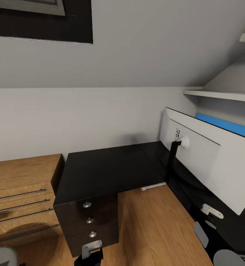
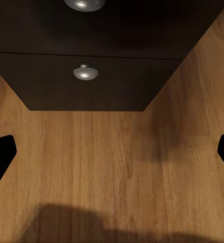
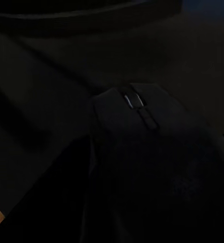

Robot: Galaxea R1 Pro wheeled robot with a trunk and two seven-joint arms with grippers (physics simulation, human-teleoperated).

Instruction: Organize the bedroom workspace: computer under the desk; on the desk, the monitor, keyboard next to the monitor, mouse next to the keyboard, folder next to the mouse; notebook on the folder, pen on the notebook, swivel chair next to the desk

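The desk (image 1: 107, 168) has a glossy black top and a black drawer unit (image 1: 89, 221) with round knobs. On its right wing stands the monitor (image 1: 214, 166), white back toward me, on a thin black stand (image 1: 171, 159). My right gripper (image 1: 207, 222) hovers low over that wing, in front of the monitor. In the right wrist view a black mouse (image 3: 152, 152) sits close up with its wheel showing, and the gripper looks open over it in the dark. My left gripper (image 1: 89, 254) (image 2: 112, 157) hangs open over the wood floor (image 2: 112, 167) before the drawers (image 2: 86, 73).
A low light-wood cabinet (image 1: 22, 192) with long bar handles stands left of the desk. The blue back panel (image 1: 225, 125) rises behind the monitor. White shelves (image 1: 225, 95) jut from the right wall under the sloped ceiling. Wood floor (image 1: 148, 225) lies open inside the desk's corner.
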